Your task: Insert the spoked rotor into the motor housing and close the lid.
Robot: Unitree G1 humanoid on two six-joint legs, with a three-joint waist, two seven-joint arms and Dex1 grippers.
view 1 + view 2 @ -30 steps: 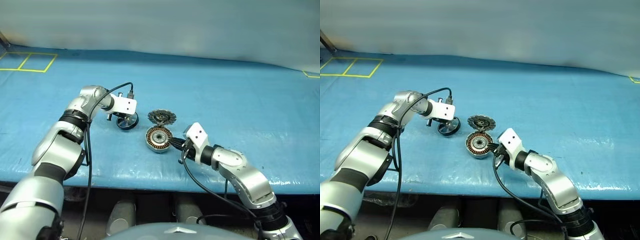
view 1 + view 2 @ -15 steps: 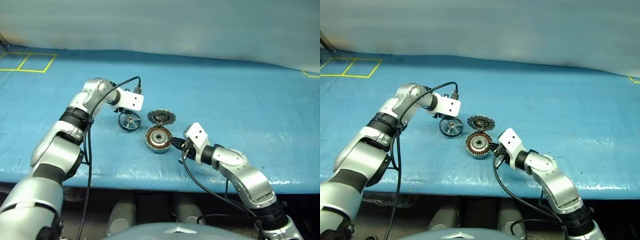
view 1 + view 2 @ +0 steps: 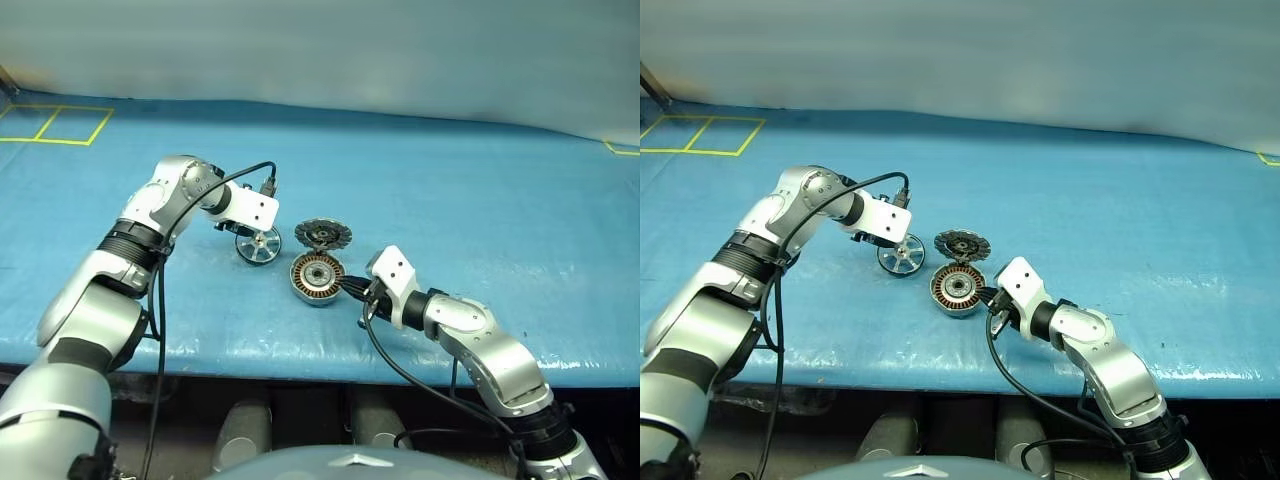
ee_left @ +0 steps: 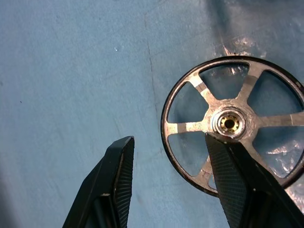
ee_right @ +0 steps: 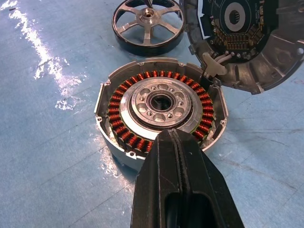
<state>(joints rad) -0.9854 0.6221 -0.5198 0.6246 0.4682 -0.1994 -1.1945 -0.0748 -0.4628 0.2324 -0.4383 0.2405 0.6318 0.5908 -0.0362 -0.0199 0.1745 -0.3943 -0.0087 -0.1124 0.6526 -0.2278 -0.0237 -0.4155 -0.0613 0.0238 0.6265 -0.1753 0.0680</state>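
Observation:
The spoked rotor (image 3: 258, 246) lies flat on the blue mat, silver spokes up, just left of the motor housing (image 3: 317, 277). My left gripper (image 4: 168, 138) hovers over it, open: one finger (image 4: 228, 175) hangs above the spokes near the hub, the other stands outside the rim, and neither grips it. The housing (image 5: 161, 109) shows its ring of copper windings around a silver hub. Its lid (image 3: 323, 234) stands swung open on the far side, dark segmented face showing. My right gripper (image 3: 352, 288) is shut, holding nothing, its tip at the housing's near rim.
Everything rests on a blue mat (image 3: 450, 200) over the table, whose front edge runs beneath my right arm. Yellow tape squares (image 3: 55, 125) mark the far left corner. A grey wall closes the back.
The rotor went from tilted on its edge to lying flat. My left gripper opened wider and lifted slightly off it. The right arm kept still.

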